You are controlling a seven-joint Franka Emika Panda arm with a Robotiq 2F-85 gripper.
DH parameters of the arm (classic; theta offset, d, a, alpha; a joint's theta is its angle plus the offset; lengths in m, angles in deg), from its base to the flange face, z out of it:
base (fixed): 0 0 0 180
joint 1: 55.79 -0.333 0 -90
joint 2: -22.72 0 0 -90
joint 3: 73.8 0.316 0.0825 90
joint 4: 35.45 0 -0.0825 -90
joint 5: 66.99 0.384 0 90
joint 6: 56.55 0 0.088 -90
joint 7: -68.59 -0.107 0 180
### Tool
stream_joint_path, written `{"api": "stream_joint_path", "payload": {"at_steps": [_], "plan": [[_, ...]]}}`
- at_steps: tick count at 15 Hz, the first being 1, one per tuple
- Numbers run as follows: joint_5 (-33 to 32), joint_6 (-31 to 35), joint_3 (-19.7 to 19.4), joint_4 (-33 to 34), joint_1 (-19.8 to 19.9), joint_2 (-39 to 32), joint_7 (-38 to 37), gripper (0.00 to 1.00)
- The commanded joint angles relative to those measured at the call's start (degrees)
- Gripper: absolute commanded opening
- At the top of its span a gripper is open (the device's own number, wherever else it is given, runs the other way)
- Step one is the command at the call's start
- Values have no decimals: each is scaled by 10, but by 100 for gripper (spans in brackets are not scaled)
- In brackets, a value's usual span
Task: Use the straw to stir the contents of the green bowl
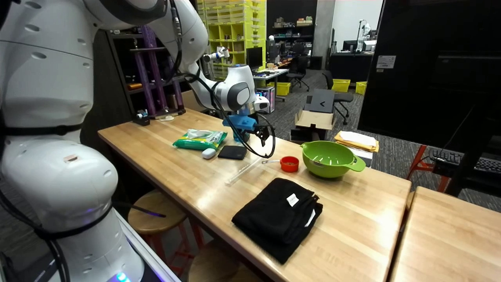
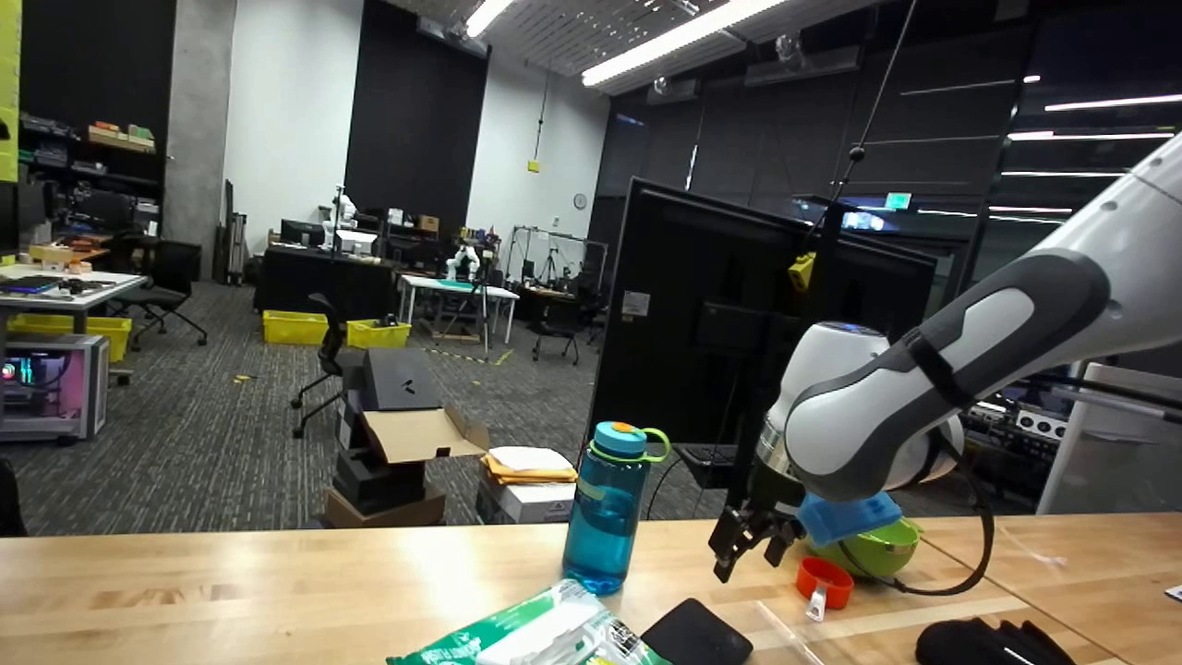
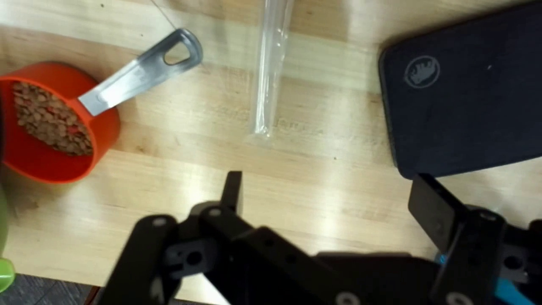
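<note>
The clear straw [image 1: 244, 171], seemingly in a clear wrapper, lies flat on the table; it also shows in an exterior view [image 2: 790, 634] and the wrist view [image 3: 267, 72]. The lime-green bowl [image 1: 327, 169] stands near the far table edge, partly behind the arm in an exterior view [image 2: 886, 551]; only a sliver shows in the wrist view [image 3: 5, 274]. Pale streaks show inside it; I cannot tell its contents. My gripper [image 3: 330, 182] is open and empty above the table, between the straw's end and the far edge. It also shows in an exterior view [image 2: 748, 563].
A red measuring cup [image 3: 101, 140] holding brown pellets sits between straw and bowl. A black flat pouch [image 3: 461, 93], a wipes pack [image 1: 201, 140], a white case [image 1: 209, 153] and a blue bottle [image 2: 605, 517] stand nearby. Folded black cloth [image 1: 278, 219] lies in front of the cup.
</note>
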Motion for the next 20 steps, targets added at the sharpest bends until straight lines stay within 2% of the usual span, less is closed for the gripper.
{"api": "stream_joint_path", "payload": {"at_steps": [1, 10, 20], "plan": [[-17, -23, 15, -49, 15, 67, -32, 100], [-21, -89, 49, -143, 15, 180, -101, 100], [-39, -124, 94, -241, 26, 305, -120, 100]]}}
